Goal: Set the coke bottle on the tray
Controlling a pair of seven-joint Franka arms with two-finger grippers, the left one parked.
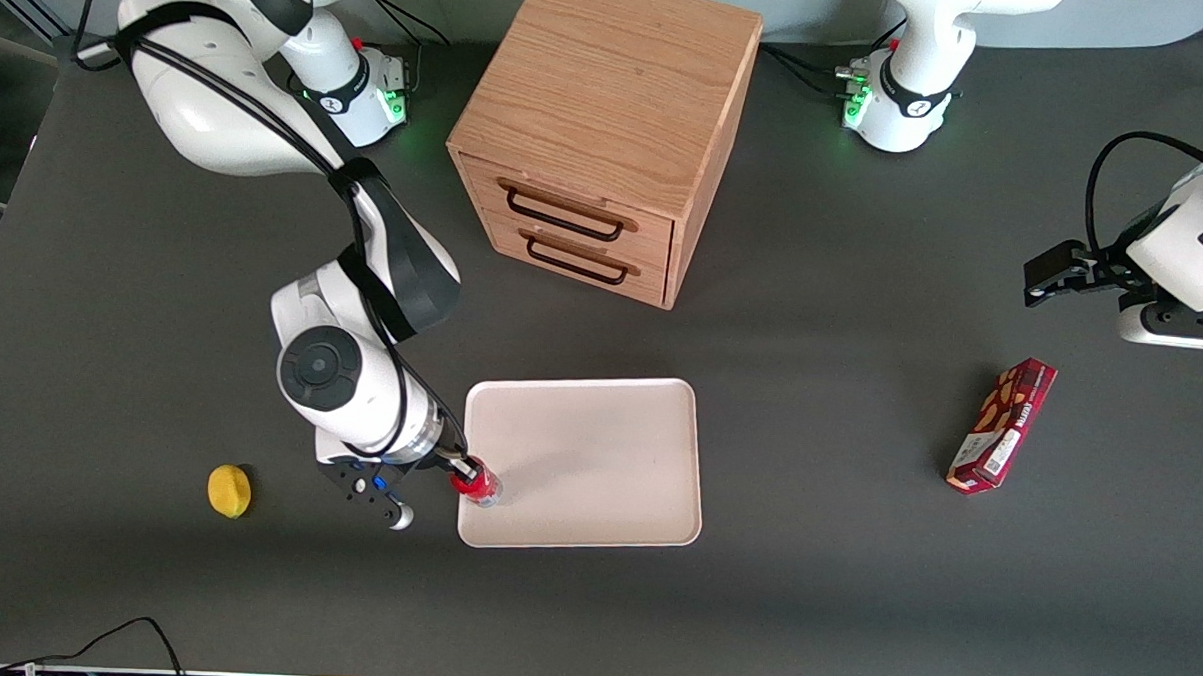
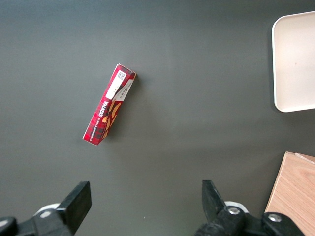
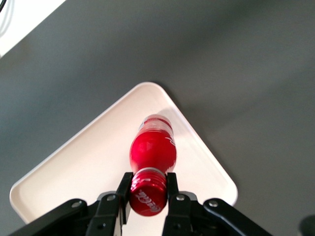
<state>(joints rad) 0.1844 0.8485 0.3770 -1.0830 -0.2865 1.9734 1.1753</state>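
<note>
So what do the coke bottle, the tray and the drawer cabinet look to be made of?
The coke bottle, held at its cap by the gripper over the tray: likely glossy plastic, with highlights and a clear base. The tray: probably matte plastic, uniform cream-pink with a moulded rim. The drawer cabinet: wood or veneer, with visible grain.

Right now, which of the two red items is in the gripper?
The coke bottle, held at its cap by the gripper over the tray edge. The red snack box lies untouched toward the parked arm's end.

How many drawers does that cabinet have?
2, stacked on the cabinet front: upper drawer, lower drawer. Gripper holds the bottle over the tray.
</note>
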